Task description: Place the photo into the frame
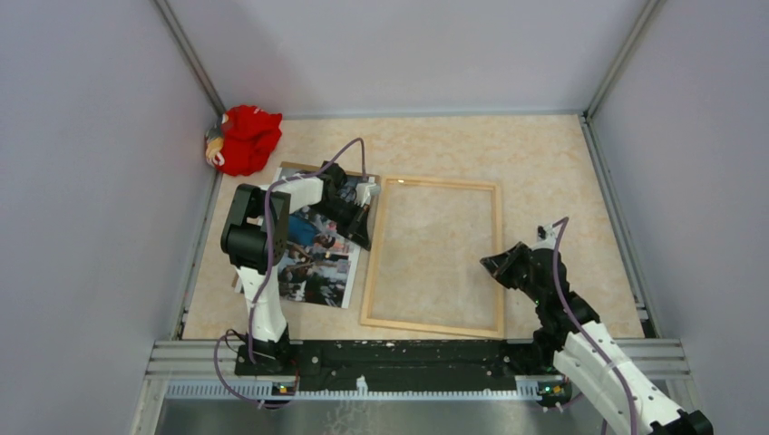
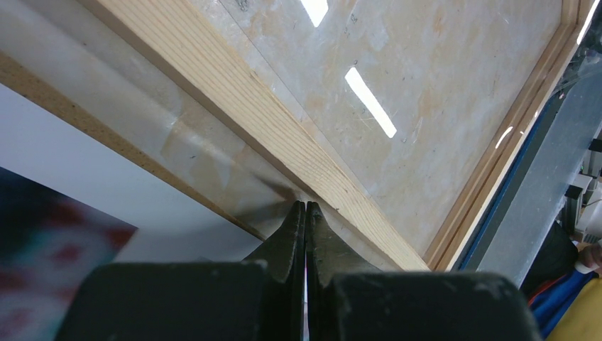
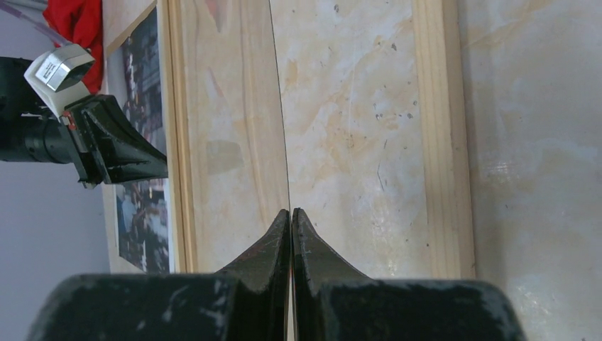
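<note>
The photo lies face up on a brown backing board at the left; it also shows in the left wrist view and the right wrist view. The light-wood frame lies flat in the middle, beside the photo. My left gripper is shut and empty, its tips low in the gap between the board's edge and the frame's left rail. My right gripper is shut; a thin clear pane's edge runs straight out of its tips, inside the frame's right rail.
A red cloth toy sits in the far left corner. Grey walls enclose the table on three sides. A black and metal rail runs along the near edge at the arm bases.
</note>
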You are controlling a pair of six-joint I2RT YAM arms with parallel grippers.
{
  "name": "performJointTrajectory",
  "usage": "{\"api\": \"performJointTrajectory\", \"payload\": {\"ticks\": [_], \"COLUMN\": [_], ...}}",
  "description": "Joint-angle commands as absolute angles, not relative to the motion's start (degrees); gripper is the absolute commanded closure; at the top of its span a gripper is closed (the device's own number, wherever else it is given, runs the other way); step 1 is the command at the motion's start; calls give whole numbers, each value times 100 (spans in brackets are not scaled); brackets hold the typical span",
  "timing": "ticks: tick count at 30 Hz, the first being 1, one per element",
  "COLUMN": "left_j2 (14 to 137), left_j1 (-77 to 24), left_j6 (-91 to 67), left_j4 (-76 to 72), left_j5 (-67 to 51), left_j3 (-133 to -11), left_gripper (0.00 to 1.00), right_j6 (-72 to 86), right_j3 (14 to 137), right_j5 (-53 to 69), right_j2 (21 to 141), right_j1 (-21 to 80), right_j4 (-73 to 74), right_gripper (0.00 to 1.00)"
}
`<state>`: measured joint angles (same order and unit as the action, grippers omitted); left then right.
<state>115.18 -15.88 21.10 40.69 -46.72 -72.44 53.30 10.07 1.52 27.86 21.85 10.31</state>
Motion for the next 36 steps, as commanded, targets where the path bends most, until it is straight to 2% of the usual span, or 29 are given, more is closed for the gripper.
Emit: {"api": "performJointTrajectory", "payload": {"ticks": [1,22,36], "left_j2": [11672,11836,12034], "left_j1": [-1598,-1625,-1625], "left_j6": [2270,2233,2308], "left_j4": [3975,3944,3905], "left_j5": [-4443,-4553,-4604], "left_j3": [-7259,-7391,-7440], "left_gripper": [100,100,100], "right_j6": [5452,5265,5110], "right_j3": [914,958,853], "right_j5": [92,471,1001], "right_j2": [2680,3539,3500], "right_j1": [2158,2162,2162], "right_j4": [1221,218,-593], "right_gripper": [100,100,100]}}
